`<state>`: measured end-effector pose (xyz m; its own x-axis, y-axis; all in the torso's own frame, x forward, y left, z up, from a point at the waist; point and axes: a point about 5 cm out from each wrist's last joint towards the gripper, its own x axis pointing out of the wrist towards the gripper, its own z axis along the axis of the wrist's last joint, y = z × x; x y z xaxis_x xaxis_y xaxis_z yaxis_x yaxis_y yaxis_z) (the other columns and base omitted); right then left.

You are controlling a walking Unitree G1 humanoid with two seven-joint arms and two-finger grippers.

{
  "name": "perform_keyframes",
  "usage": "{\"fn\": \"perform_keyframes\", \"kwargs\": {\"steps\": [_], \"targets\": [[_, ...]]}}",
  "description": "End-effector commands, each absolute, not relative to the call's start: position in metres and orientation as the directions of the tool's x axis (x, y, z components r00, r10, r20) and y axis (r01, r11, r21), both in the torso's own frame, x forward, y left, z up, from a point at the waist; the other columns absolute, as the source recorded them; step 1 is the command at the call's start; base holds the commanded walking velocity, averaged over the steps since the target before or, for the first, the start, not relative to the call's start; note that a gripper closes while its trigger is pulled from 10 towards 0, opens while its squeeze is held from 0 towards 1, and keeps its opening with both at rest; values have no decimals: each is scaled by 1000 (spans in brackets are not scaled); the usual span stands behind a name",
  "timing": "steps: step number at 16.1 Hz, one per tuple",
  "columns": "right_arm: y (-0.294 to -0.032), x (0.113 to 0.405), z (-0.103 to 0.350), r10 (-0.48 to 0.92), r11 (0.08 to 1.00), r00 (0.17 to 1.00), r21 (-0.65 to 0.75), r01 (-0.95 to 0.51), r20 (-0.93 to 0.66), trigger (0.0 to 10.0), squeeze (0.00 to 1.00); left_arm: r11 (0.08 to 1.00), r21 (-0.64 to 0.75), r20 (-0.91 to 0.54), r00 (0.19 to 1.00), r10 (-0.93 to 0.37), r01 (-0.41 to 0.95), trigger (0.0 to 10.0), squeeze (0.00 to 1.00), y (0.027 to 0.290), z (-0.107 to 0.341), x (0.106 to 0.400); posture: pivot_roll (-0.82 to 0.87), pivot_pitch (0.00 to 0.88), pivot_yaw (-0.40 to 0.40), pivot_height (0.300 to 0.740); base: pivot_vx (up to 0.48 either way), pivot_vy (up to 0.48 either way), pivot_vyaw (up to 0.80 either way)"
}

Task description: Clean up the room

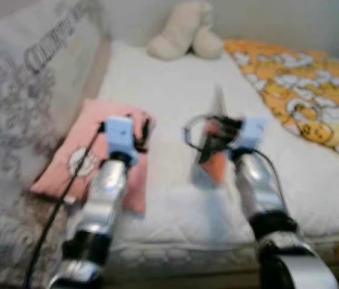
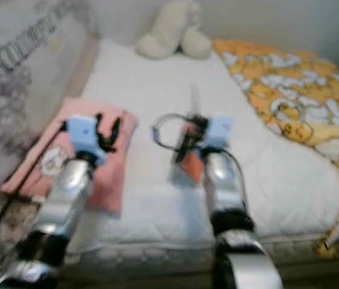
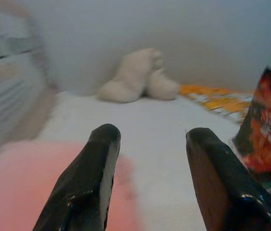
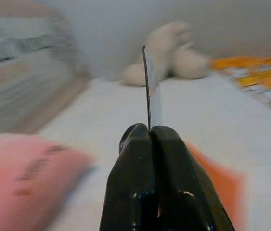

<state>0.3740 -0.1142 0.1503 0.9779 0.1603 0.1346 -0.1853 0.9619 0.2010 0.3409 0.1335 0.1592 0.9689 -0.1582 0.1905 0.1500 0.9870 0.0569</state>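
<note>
Our right end effector (image 1: 208,139) was clenched on a snack packet (image 3: 265,130) mid-frame over the bed (image 1: 175,90). Our left end effector (image 1: 140,133) hung released above a pink pillow (image 1: 82,153).

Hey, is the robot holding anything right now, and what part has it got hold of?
The right gripper is shut on a snack bag, pinching its thin edge. The left gripper is open and holds nothing.

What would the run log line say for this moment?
right tool: shut on snack bag, above bed | left tool: open, over pink pillow | plush toy: at bed head
</note>
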Motion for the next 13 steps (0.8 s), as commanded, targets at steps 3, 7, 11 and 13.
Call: {"fn": "perform_keyframes", "kwargs": {"steps": [3,7,11,13], "targets": [[-91,374,128,247,929,969,282,-240,11,0,0,984,102,174,971,-162,146,10000,0,141,159,334,368,63,-63,715,0,0,0],[-73,374,122,281,916,959,307,-259,-32,0,0,980,163,159,977,-140,114,10000,0,156,159,320,441,170,-76,715,0,0,0],[-62,387,161,246,892,962,361,-271,115,0,0,966,232,163,975,-152,112,10000,0,163,165,307,480,202,-86,715,0,0,0],[-81,389,165,146,948,979,263,-181,145,4275,0,959,259,147,976,-158,117,10000,0,156,162,304,475,181,-93,715,0,0,0]]}}
